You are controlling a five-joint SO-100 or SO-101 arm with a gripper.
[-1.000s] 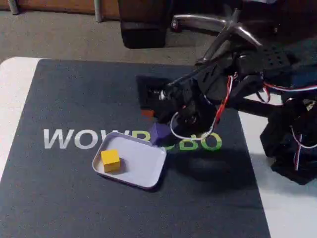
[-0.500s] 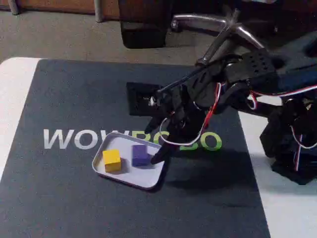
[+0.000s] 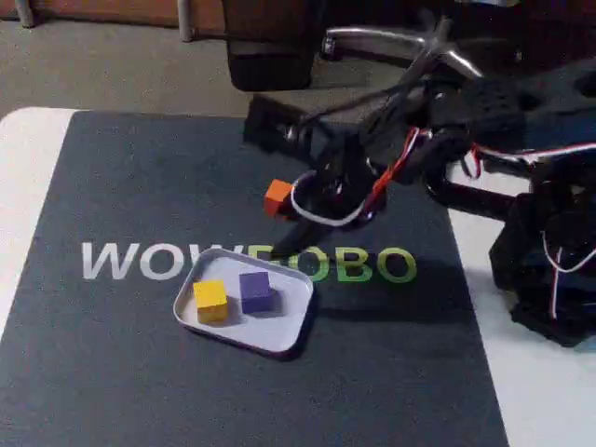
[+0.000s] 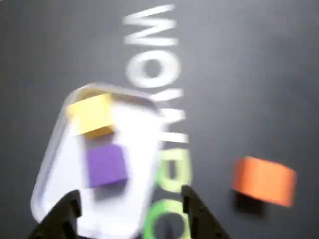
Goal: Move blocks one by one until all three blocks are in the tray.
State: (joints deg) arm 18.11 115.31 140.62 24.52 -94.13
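The white tray (image 3: 279, 328) (image 4: 139, 134) lies on the dark mat and holds the yellow block (image 3: 210, 301) (image 4: 91, 114) and the purple block (image 3: 255, 291) (image 4: 105, 165) side by side. An orange block (image 3: 277, 196) (image 4: 263, 180) rests on the mat beyond the tray, outside it. My gripper (image 3: 296, 223) (image 4: 130, 205) hangs open and empty above the mat between the tray and the orange block. In the wrist view its two dark fingertips (image 4: 67, 209) frame the tray's near end, and the picture is blurred by motion.
The dark mat (image 3: 140, 186) with the "WOWROBO" lettering (image 3: 140, 263) covers a white table (image 3: 28, 149). The arm's base (image 3: 549, 270) stands at the right edge. A chair base (image 3: 410, 47) and floor lie behind the table.
The gripper carried the purple block into the tray, let it go, then rose and swung back toward the orange block, which now shows uncovered.
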